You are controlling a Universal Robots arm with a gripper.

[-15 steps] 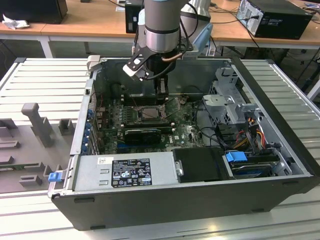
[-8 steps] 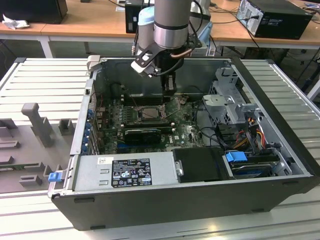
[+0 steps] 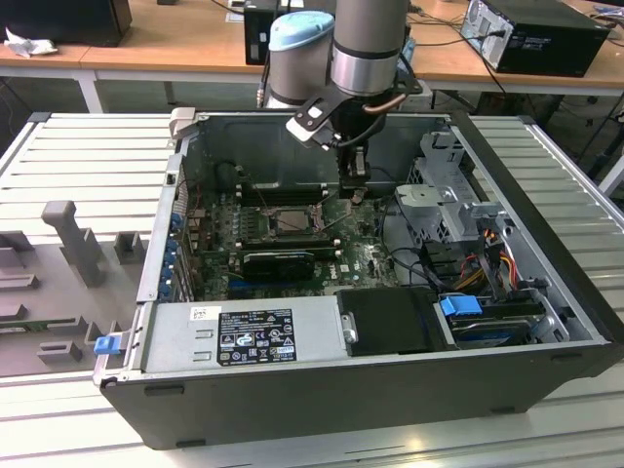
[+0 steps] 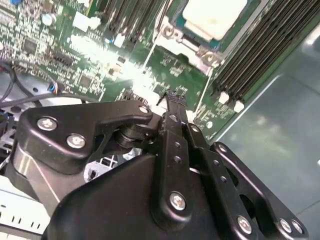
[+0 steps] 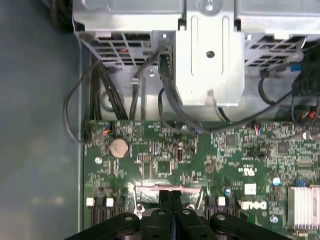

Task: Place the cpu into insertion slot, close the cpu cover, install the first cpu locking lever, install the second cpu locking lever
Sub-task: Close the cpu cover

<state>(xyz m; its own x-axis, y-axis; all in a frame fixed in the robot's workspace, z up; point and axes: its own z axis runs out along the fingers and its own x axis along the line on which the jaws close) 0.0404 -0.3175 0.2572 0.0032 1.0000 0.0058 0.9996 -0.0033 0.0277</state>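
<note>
The cpu [image 4: 215, 15] shows its pale top, lying flat in the insertion slot [image 3: 292, 220] on the green board. A silvery frame, the cpu cover [image 4: 209, 56], lies around the chip. My gripper [image 3: 353, 188] hangs low over the board just to the exterior view's right of the slot. Both wrist views show its black fingers pressed together, the tips [image 4: 174, 95] close to the board beside the slot's edge. A thin pale bar [image 5: 190, 190] runs across right at the fingertips [image 5: 170, 195]. I cannot tell whether the tips touch it.
The open case's walls [image 3: 526, 195] ring the board. A metal drive cage [image 5: 210, 55] with black cables [image 5: 112, 95] stands close by. Long black memory slots [image 4: 250, 55] flank the socket, and a power supply [image 3: 249, 336] sits at the front. A heat sink [image 5: 305, 207] stands on the board.
</note>
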